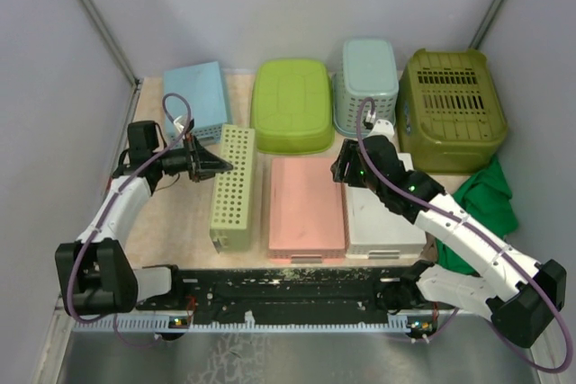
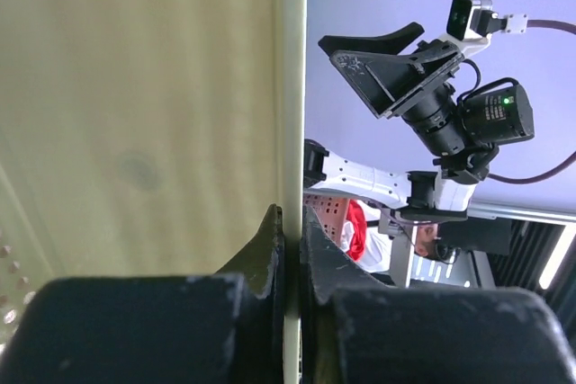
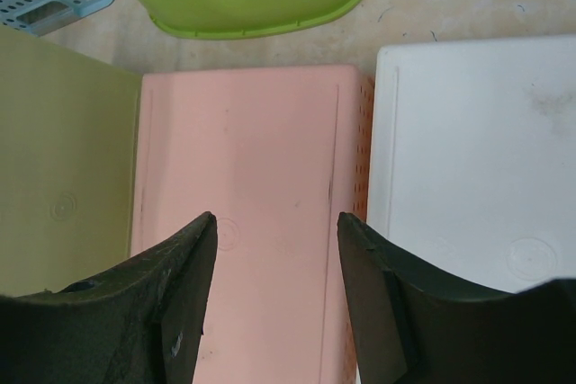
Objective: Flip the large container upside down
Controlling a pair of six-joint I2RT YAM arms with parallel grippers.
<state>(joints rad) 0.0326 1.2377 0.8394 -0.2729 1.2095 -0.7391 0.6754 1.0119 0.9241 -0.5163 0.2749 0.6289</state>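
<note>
A long pale green perforated container [image 1: 232, 188] stands tipped on its long side at the left of the table, with a holed wall facing up. My left gripper [image 1: 216, 166] is shut on its thin rim. In the left wrist view the rim [image 2: 292, 132] runs straight between the closed fingertips [image 2: 291, 240], and the container's smooth wall [image 2: 135, 132] fills the left half. My right gripper [image 1: 342, 168] is open and empty, hovering above the upside-down pink container [image 1: 306, 206]. In the right wrist view the gripper [image 3: 277, 222] is over that pink base [image 3: 243, 159].
A white container [image 1: 382, 218] lies upside down right of the pink one. At the back stand a blue basket [image 1: 196, 96], a lime green tub [image 1: 291, 103], a pale teal basket [image 1: 366, 83] and an olive crate [image 1: 452, 107]. A green cloth [image 1: 490, 200] lies at the right.
</note>
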